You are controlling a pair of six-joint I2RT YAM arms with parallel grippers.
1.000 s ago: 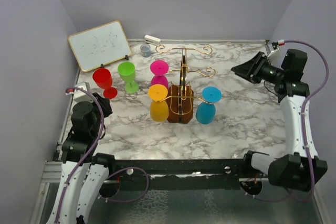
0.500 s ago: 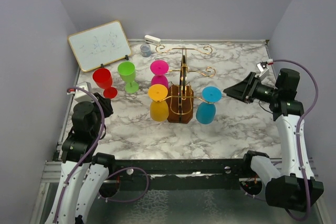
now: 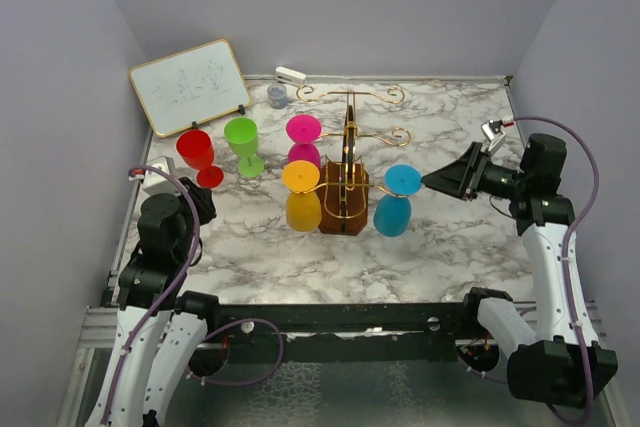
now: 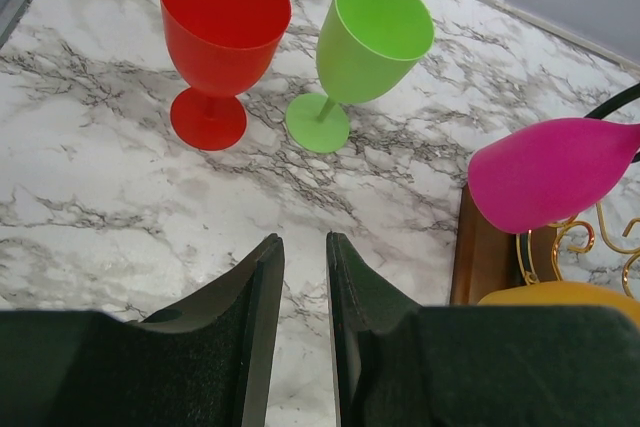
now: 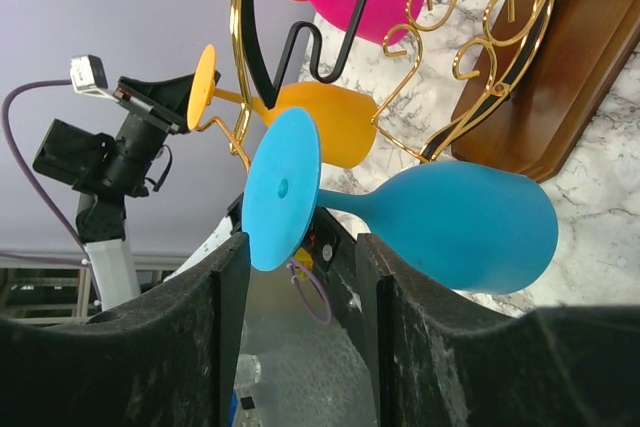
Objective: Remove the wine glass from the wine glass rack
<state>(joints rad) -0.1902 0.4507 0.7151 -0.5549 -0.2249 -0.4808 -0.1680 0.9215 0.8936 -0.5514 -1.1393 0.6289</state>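
Note:
The gold wire wine glass rack (image 3: 347, 152) stands on its brown wooden base (image 3: 352, 217) mid-table. A blue glass (image 3: 393, 213), an orange glass (image 3: 302, 209) and a pink glass (image 3: 303, 132) hang from it upside down. My right gripper (image 3: 430, 180) is open, its tips just right of the blue glass's foot. In the right wrist view the blue foot (image 5: 283, 187) lies at the mouth of the gripper (image 5: 303, 247), untouched. My left gripper (image 4: 302, 242) is well above the table at the left, its jaws almost together and empty.
A red glass (image 3: 198, 155) and a green glass (image 3: 243, 145) stand on the marble table (image 3: 460, 237) left of the rack. A whiteboard (image 3: 190, 85) leans at the back left. A small grey cup (image 3: 277, 96) and a white item (image 3: 290, 75) sit by the back edge.
My right arm has swung down and left from the back right corner, bringing its open gripper up to the blue glass's foot. The left arm has not moved.

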